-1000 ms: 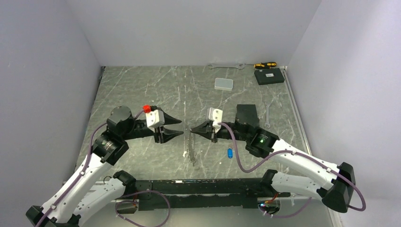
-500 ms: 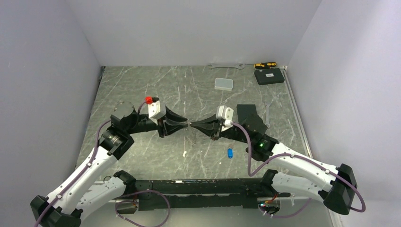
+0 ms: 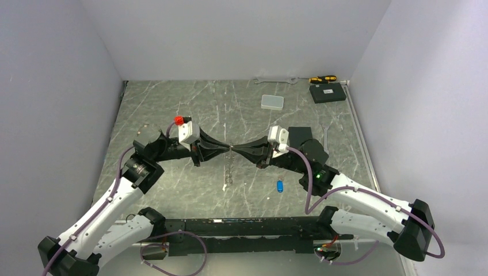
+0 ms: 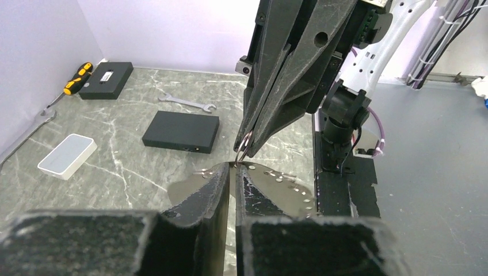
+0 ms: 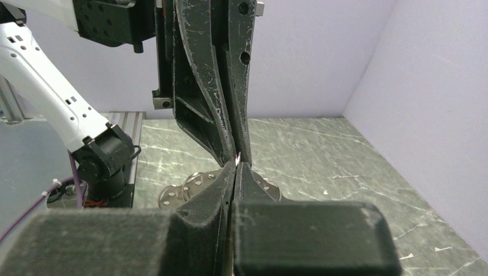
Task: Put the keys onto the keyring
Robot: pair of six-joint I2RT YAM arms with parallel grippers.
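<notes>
My left gripper (image 3: 228, 149) and right gripper (image 3: 233, 149) meet tip to tip above the middle of the table. Both are shut on the top of the keyring (image 3: 229, 169), a thin silvery loop hanging from the tips to just above the table. In the left wrist view my left gripper (image 4: 233, 167) nips the wire, and a small arc of the keyring (image 4: 244, 142) shows between the right fingertips. In the right wrist view my right gripper (image 5: 236, 165) is closed tight. The blue-headed key (image 3: 279, 186) lies on the table right of the loop. A small pale key (image 3: 224, 187) lies left of it.
A clear rectangular box (image 3: 272, 102) lies at the back middle, a black box (image 3: 328, 92) and a yellow-handled screwdriver (image 3: 322, 79) at the back right. One wrench (image 3: 275, 80) lies along the back wall, another (image 3: 325, 141) by the right arm. A second black box (image 4: 181, 130) sits behind the right wrist.
The keyring hung from the right gripper a second ago. Both grippers came together at its top and raised it, so it now hangs from their tips.
</notes>
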